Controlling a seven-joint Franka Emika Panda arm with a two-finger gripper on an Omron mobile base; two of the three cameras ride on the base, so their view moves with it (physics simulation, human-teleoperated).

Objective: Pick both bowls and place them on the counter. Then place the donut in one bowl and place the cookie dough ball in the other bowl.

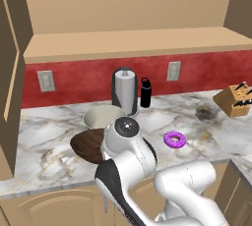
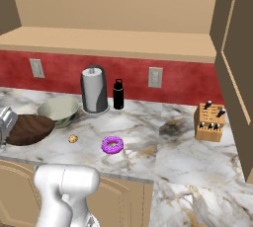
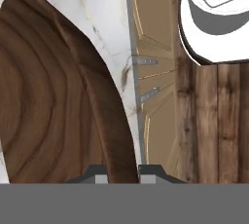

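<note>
Gripping the rim of the wide, shallow wooden bowl [image 3: 53, 96], the gripper [image 3: 121, 172] has its dark fingertips pinched on the ring-grained brown wall, near the front edge of the veined marble counter [image 2: 148, 147]. Just behind, the deep grey-green ceramic bowl [image 2: 58, 110] stands beside a paper-towel holder [image 2: 94, 90]. The purple-iced ring donut [image 2: 112, 145] and speckled tan cookie dough ball [image 2: 73, 138] lie apart mid-counter; a wooden knife block [image 2: 210, 122] sits toward the right end.
</note>
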